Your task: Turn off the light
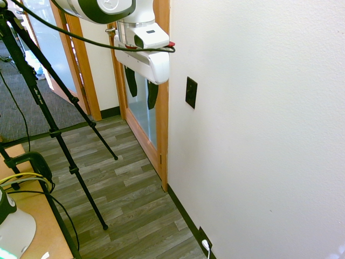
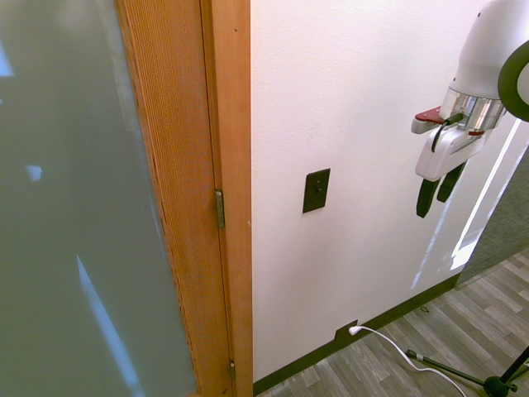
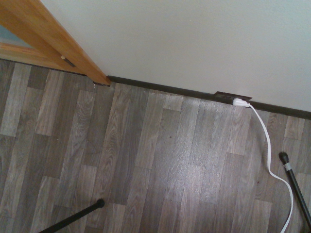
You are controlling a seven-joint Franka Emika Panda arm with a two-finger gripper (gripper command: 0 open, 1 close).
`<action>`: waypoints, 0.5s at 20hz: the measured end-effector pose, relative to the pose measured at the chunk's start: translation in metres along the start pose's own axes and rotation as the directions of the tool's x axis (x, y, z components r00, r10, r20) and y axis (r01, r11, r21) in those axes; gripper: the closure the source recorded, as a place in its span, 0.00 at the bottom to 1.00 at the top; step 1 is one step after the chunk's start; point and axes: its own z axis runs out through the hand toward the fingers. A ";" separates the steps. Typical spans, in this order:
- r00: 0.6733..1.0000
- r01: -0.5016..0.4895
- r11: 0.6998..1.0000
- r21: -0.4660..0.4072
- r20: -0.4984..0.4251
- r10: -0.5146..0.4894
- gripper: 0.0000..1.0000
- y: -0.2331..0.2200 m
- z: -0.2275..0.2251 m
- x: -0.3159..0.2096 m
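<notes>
The switch point(image 1: 191, 92), a small black upright plate, is mounted on the white wall point(image 1: 259, 135) just beside the wooden door frame point(image 1: 161, 108), well above the floor point(image 1: 124, 189). A low black outlet point(image 2: 347, 332) with a white plug point(image 2: 355, 330) sits at the baseboard; it is not the target. No lamp is visible.

The gripper point(image 2: 438, 192) hangs pointing down, jaws open and empty, near the switch height but apart from the wall and off to one side of the plate.

Judgement: the step in hand is the approach. To do it well, the hand should turn towards the wall, line one fingertip up with the toggle at the plate's middle, and press gently in the off direction. The toggle's position is too small to read. Risk: striking the plate's edge or the door frame.
</notes>
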 end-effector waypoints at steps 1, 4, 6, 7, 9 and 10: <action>1.000 0.000 1.000 -0.001 0.001 0.000 0.00 0.000 0.001 0.000; 1.000 0.000 1.000 0.011 -0.008 0.000 0.00 -0.003 0.001 0.002; 0.999 0.007 0.999 0.041 -0.035 -0.005 0.00 -0.013 -0.001 0.006; 0.999 0.012 0.998 0.060 -0.052 -0.009 0.00 -0.021 -0.002 0.007; 0.996 0.021 0.995 0.098 -0.088 -0.012 0.00 -0.038 -0.001 0.008; 0.994 0.021 0.993 0.114 -0.108 -0.009 0.00 -0.047 0.001 0.009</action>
